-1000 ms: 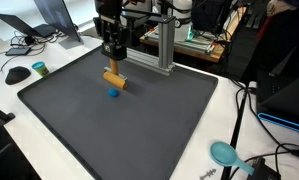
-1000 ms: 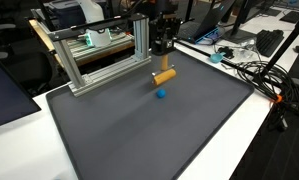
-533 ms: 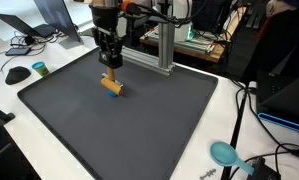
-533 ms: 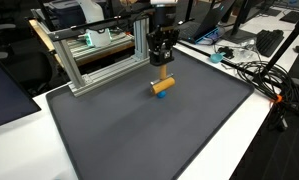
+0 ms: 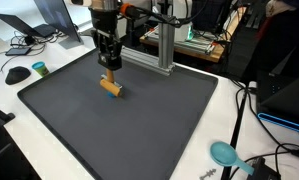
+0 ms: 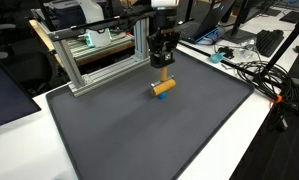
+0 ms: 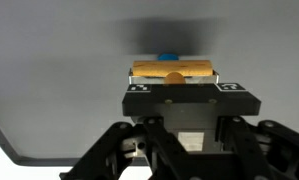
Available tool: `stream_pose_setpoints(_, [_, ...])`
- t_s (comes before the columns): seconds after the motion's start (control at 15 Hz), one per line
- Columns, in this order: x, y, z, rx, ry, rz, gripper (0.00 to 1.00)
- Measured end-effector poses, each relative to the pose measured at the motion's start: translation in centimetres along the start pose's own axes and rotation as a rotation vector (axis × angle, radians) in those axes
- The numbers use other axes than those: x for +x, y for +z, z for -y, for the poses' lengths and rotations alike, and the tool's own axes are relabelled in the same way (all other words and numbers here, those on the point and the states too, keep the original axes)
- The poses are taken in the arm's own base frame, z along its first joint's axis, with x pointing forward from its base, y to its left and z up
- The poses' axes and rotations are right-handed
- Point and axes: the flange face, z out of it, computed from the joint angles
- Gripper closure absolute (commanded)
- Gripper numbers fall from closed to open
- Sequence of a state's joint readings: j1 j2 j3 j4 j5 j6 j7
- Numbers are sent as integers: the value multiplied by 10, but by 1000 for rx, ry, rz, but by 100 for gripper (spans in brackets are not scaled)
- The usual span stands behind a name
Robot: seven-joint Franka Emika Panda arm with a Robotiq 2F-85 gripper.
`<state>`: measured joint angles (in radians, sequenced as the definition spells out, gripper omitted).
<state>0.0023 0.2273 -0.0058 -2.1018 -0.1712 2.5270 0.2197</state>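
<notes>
Wrist view shows you the blue piece point(image 7: 167, 58) just beyond the roller point(image 7: 172, 68); both exterior views show it too. Your fingers point(image 6: 163, 68) are clenched on the roller's handle, directly beneath them.

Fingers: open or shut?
Shut on the wooden roller: the fingers pinch its handle in an exterior view; the wrist view shows it crosswise at their tips.

Panda arm point(image 5: 106, 25) with Robotiq gripper point(image 5: 109, 72): black end, white links.
Over the grey mat point(image 5: 139, 120), gripper body matt black and blocky, linkage bars point(image 7: 104, 150) at both sides; two small white square tags point(image 7: 139, 88) on its front edge, pale label point(image 7: 194, 140) behind them in the wrist view. Orange-red band point(image 5: 122, 8) at the wrist, farther from the mat; white arm shell point(image 5: 179, 6) farthest from it.
</notes>
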Motion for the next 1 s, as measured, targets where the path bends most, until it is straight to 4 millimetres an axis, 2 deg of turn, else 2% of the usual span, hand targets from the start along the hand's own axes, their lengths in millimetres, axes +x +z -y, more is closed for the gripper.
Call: stream_pose_setpoints(1.0, [19, 12, 7, 1, -46, 50, 78])
